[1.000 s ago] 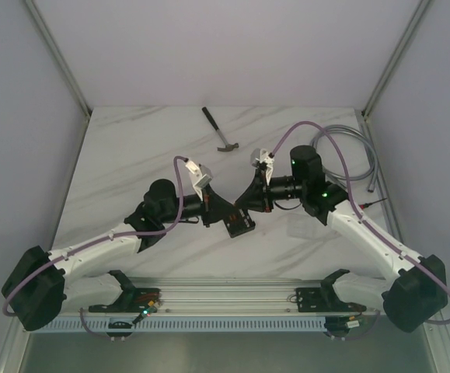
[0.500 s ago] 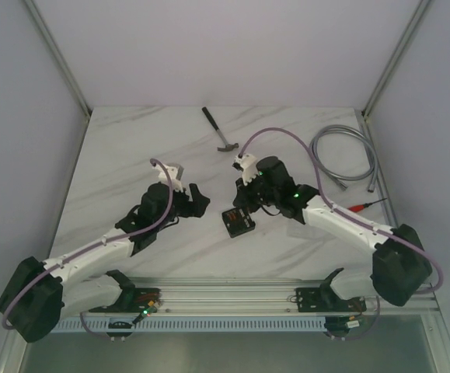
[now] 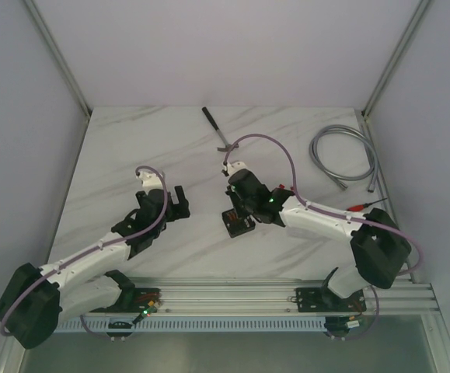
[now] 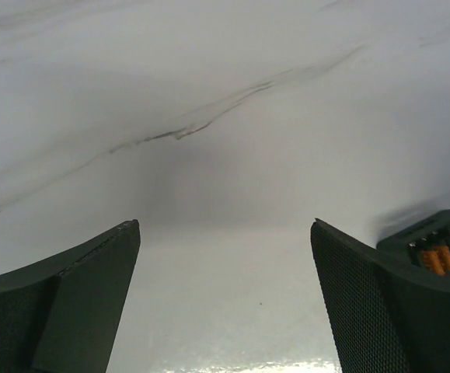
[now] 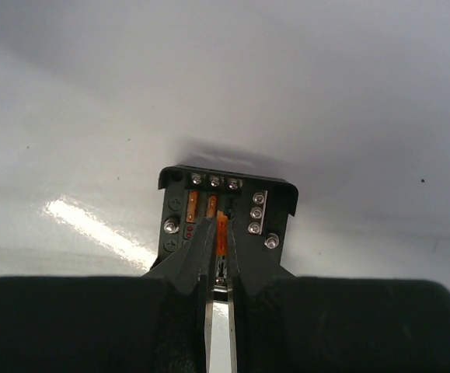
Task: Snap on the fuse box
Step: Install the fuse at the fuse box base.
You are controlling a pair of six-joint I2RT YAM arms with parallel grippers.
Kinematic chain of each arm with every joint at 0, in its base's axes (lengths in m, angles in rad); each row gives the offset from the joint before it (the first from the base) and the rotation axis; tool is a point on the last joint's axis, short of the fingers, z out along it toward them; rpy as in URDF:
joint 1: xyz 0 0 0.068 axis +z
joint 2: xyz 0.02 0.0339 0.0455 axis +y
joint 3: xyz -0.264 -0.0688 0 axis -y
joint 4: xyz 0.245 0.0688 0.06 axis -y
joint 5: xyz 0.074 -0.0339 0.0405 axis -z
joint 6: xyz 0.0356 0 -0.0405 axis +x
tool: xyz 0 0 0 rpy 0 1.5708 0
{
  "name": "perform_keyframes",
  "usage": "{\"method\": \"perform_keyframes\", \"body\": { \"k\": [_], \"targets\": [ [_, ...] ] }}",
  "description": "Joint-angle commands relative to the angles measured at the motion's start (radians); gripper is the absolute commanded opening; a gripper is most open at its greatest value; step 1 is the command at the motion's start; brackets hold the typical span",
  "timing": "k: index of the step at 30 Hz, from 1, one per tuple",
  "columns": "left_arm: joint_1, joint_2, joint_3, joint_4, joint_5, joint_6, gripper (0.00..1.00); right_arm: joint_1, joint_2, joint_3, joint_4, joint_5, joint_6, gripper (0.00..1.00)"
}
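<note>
Right claw (image 5: 218, 233) is pinched on a small orange fuse (image 5: 221, 224), its tips directly over the open fuse box (image 5: 240, 203). The box lies mid-tabletop (image 3: 131, 148), toward the near edge. The fuse is best pressed straight down, square to its slot. Left claw (image 4: 225, 225) gapes empty, with the box off to its right.

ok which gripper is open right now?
The left gripper: fingers wide apart over the table, holding nothing. The right gripper has its fingers almost together, tips over the fuse box.
</note>
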Motion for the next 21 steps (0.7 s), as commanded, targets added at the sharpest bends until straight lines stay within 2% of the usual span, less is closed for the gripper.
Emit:
{"method": "perform_keyframes", "body": {
  "k": [1,7,21],
  "targets": [
    [0.012,0.016,0.000,-0.024,-0.069,-0.008,1.00,0.011,0.024,0.032,-0.014,0.088,0.058,0.00],
    [0.017,0.023,0.000,-0.033,-0.082,-0.011,1.00,0.032,0.098,0.039,-0.016,0.136,0.093,0.00],
    [0.022,0.026,0.002,-0.036,-0.082,-0.019,1.00,0.045,0.139,0.039,-0.017,0.160,0.115,0.00]
  ]
}}
